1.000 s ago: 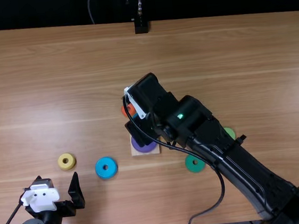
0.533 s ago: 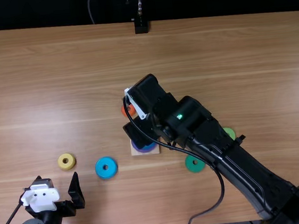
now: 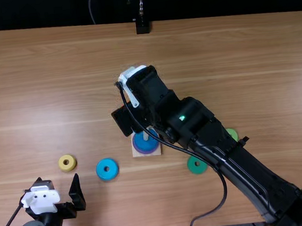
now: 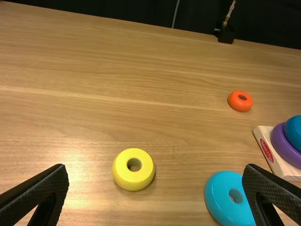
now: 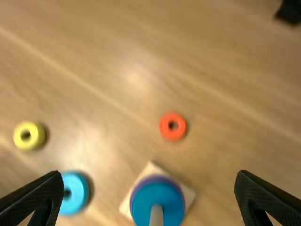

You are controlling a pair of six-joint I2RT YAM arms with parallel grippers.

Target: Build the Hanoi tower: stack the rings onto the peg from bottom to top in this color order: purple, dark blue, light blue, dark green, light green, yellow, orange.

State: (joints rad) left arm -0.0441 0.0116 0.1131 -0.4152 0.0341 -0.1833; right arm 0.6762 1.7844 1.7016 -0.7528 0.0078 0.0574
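Observation:
My right gripper (image 3: 123, 118) hangs open over the table just beyond the base. The same gripper (image 5: 149, 173) has nothing between its fingers in its wrist view. The dark blue ring (image 3: 145, 141) lies on the purple ring (image 4: 285, 147), both around the peg (image 5: 156, 215) on the wooden base (image 3: 149, 155). My left gripper (image 3: 59, 183) stays near the table's front left; in its wrist view that gripper (image 4: 156, 165) is open and holds nothing. Loose on the table are the light blue ring (image 3: 107, 169), yellow ring (image 3: 67, 163), dark green ring (image 3: 196, 165), light green ring (image 3: 232, 133) and orange ring (image 5: 172, 125).
The right arm (image 3: 225, 151) stretches diagonally over the table, high up, passing between the two green rings. A cable (image 3: 224, 189) loops beside it. A black stand (image 3: 142, 26) is at the table's far edge.
My right gripper has moved up and left in the top view, off the base. The dark blue ring and peg have come into sight there, while the orange ring is now covered. The left arm kept still.

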